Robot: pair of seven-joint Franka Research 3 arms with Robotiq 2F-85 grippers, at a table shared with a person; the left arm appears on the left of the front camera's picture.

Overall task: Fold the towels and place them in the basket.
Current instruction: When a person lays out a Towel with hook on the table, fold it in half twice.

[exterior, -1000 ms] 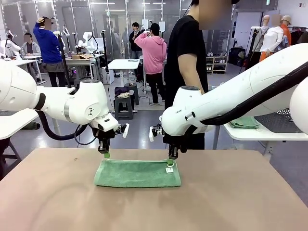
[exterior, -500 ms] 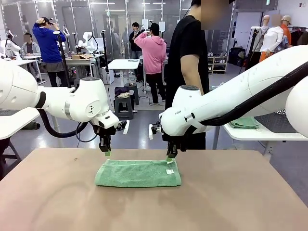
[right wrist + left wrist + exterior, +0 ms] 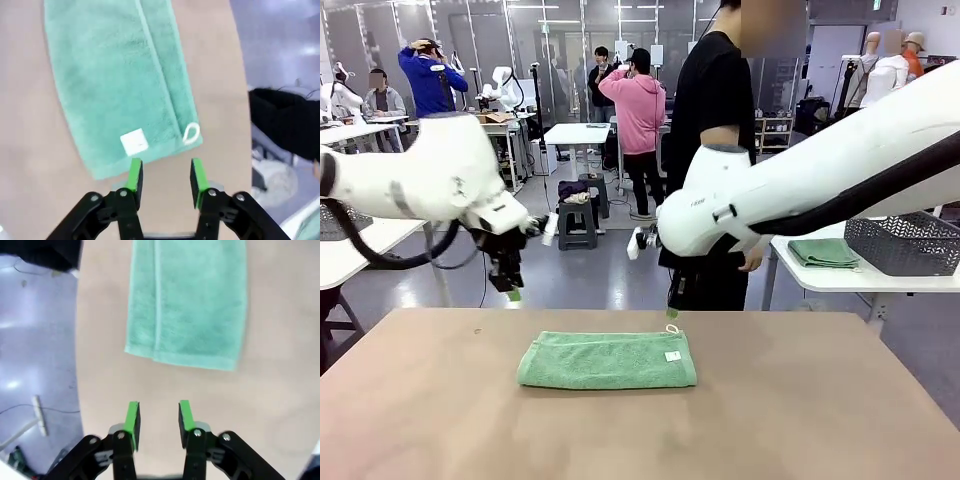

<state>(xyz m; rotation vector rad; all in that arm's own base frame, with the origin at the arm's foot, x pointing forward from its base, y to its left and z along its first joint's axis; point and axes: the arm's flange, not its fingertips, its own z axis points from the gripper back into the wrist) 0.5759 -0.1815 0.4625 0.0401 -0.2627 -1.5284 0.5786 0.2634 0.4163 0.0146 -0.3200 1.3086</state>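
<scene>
A mint green towel lies folded in a long strip on the brown table, with a white label and a small loop at its right end. My left gripper hangs open above the table's far edge, left of the towel. My right gripper hangs open just above the towel's far right corner. In the left wrist view the towel lies beyond the open gripper, apart from it. In the right wrist view the open gripper stands just short of the towel's labelled end. The dark grey mesh basket stands on a white side table at the right.
A person in a black shirt stands at the table's far side, behind my right arm. A folded green cloth lies beside the basket on the side table. Bare tabletop surrounds the towel.
Both grippers have opened, let go of the towel's far edge and risen. The left arm has swung up and to the left. The towel lies still.
</scene>
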